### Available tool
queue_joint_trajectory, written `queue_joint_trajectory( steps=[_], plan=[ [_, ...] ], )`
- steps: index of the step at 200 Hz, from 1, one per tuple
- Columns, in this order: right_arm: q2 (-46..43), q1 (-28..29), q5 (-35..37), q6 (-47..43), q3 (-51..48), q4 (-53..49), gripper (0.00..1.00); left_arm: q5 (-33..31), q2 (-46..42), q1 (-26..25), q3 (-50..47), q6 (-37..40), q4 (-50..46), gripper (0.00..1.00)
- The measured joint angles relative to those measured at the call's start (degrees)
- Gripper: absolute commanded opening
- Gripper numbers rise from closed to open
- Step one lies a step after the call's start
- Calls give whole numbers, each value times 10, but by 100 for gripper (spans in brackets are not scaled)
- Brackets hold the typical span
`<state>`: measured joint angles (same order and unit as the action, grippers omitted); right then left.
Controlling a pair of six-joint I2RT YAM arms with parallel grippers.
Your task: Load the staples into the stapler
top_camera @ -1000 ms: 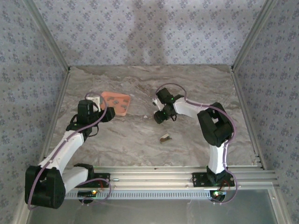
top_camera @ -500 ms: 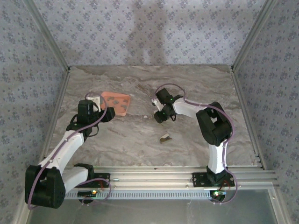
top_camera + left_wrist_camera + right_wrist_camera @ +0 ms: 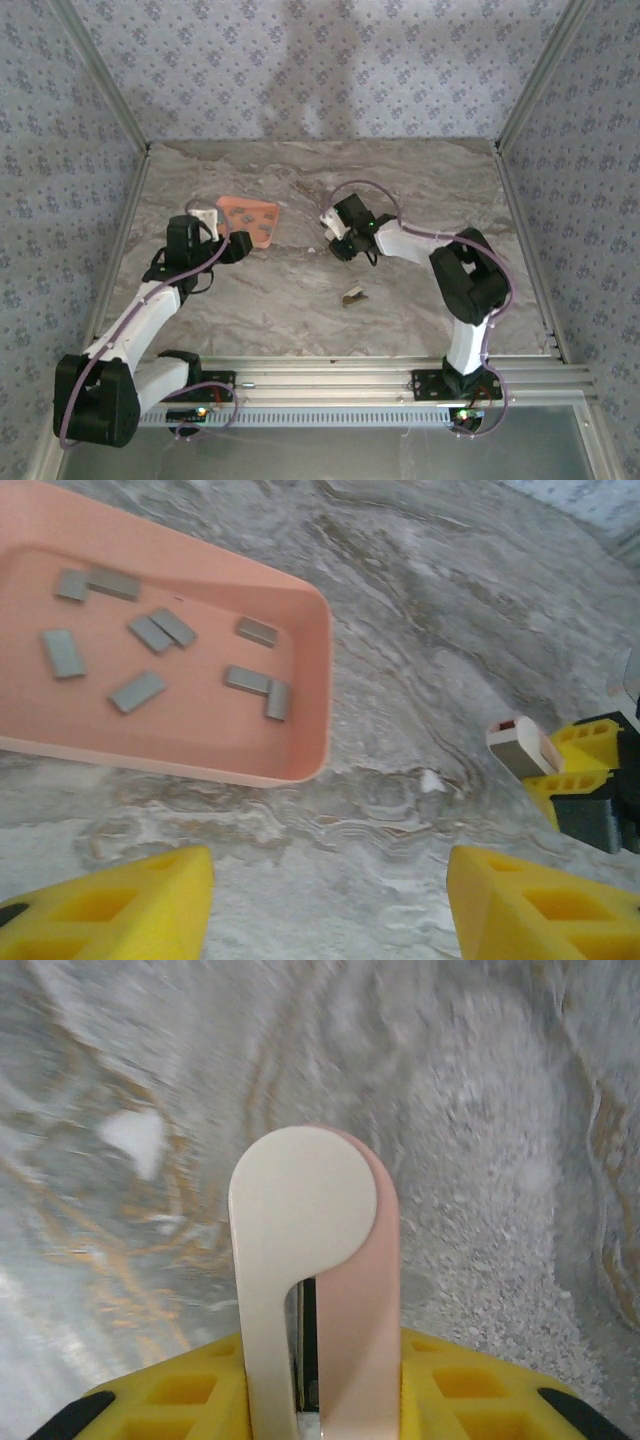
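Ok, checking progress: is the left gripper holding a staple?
No, the left gripper is open and empty, with the staples lying in the tray.

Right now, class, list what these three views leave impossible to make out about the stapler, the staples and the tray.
Right wrist: stapler base cut off by bottom edge, behind yellow fingers.
Left wrist: tray cropped left; staples count uncertain.
Top external: small tan object too small to identify.

The tray [image 3: 205, 735] is smooth matt plastic — staples [image 3: 137, 691] dull grey metal — stapler [image 3: 300, 1210] smooth plastic.
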<state>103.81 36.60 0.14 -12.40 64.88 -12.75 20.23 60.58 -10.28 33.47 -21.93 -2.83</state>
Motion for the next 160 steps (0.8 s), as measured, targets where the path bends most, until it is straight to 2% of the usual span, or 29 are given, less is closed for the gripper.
queue_joint_trajectory(
  steps=[40,78,110,160],
  plan=[
    [-97,38,-43,-120,-101,141,30,104,25,-9,-1,-29,49,57],
    [-127,54,-79,-207,-146,233,29,180,27,-50,-1,-28,100,61],
    [-132,64,-82,-248,-160,284,28,214,27,-82,-1,-15,120,61],
    [-147,84,-89,-280,-181,342,28,224,28,-94,-1,-8,136,62]
  ],
)
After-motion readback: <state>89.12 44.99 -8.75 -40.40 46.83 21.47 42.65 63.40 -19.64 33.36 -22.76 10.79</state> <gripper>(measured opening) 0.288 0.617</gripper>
